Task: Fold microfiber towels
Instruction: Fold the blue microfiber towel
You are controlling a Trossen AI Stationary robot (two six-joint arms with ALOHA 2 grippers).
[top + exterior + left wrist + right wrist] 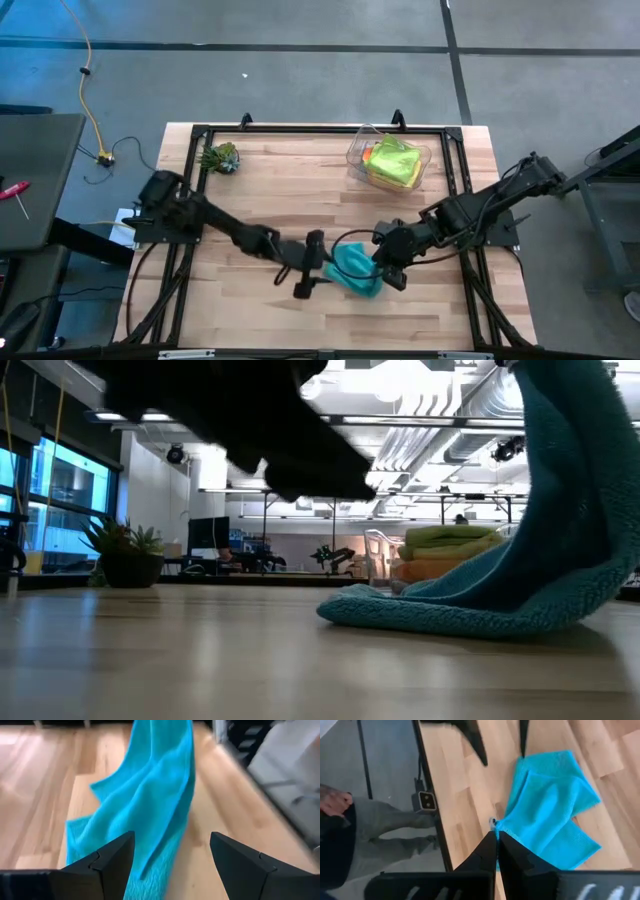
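Note:
A teal microfiber towel (353, 270) sits near the table's middle, toward the near edge. One part of it is raised and the rest lies in folds on the wood (450, 615). My right gripper (387, 268) is above the towel's right side and shut on it (496, 840). My left gripper (308, 268) is low at the towel's left side. Its fingers are open (172, 857) and point at the cloth; I cannot tell whether they touch it. Lime green, yellow and orange towels (392, 162) are stacked in the clear bin at the far right. My right gripper pinches a corner of the teal towel (494, 825) between its two shut fingers. The fingers slant down from above on the table's right side. The cloth hangs slack below them (565, 480), and its lower part rests in folds on the table.
The clear plastic bin (362, 140) stands at the far right, and a small green plant (220, 158) at the far left. A black frame (195, 160) runs along the table's edges. A person (370, 830) stands beside the table. Bare wood (250, 310) lies at the near left.

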